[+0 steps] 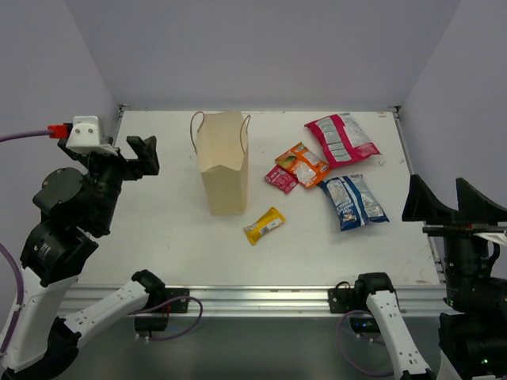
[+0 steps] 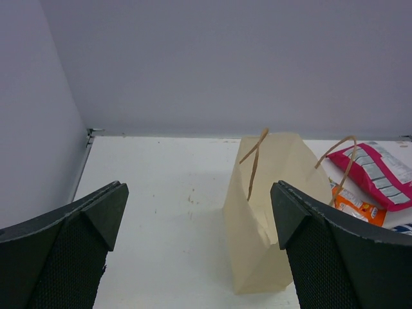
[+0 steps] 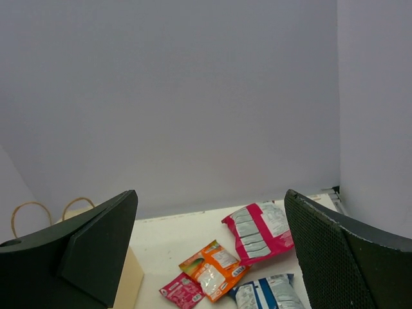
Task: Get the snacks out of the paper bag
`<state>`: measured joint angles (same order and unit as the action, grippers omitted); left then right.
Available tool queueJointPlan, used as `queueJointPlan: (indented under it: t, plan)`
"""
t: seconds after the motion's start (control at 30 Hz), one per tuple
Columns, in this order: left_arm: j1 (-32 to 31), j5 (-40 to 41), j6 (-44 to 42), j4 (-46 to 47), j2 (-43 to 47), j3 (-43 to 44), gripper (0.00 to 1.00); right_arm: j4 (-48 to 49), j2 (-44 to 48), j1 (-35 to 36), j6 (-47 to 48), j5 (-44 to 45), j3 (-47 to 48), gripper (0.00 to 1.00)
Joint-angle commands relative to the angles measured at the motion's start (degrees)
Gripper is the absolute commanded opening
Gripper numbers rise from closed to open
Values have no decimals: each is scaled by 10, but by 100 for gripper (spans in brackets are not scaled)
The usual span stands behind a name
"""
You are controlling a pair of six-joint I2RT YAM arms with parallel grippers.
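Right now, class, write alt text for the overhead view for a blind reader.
A tan paper bag stands upright on a white table, five snacks lying to its right: red-pink bag, orange packet, magenta packet, blue-and-white bag, yellow bar. The left gripper and right gripper are open, empty.

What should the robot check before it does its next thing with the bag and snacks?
1. Left gripper open, holding nothing: ok.
2. Right gripper open, holding nothing: ok.
3. Paper bag standing upright, apart from both arms: ok.
4. Five snacks lying out on the table: red-pink-and-white bag, blue-and-white bag, orange packet, magenta packet, yellow bar: ok.
5. No more snacks inside the bag: cannot tell, its inside is hidden.
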<state>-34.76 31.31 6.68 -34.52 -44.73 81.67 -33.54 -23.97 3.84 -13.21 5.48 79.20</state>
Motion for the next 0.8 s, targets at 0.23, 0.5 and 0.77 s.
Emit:
queueJointPlan:
  t: [0.23, 0.5, 0.77]
  plan:
    - [4, 74, -15, -48, 36, 22, 100, 31, 25, 21, 38, 29, -19, 99]
    - [3, 86, -12, -44, 47, 8, 100, 44, 37, 26, 44, 33, -30, 99]
    - [3, 90, -18, -44, 47, 2, 100, 46, 34, 28, 44, 33, -25, 99]
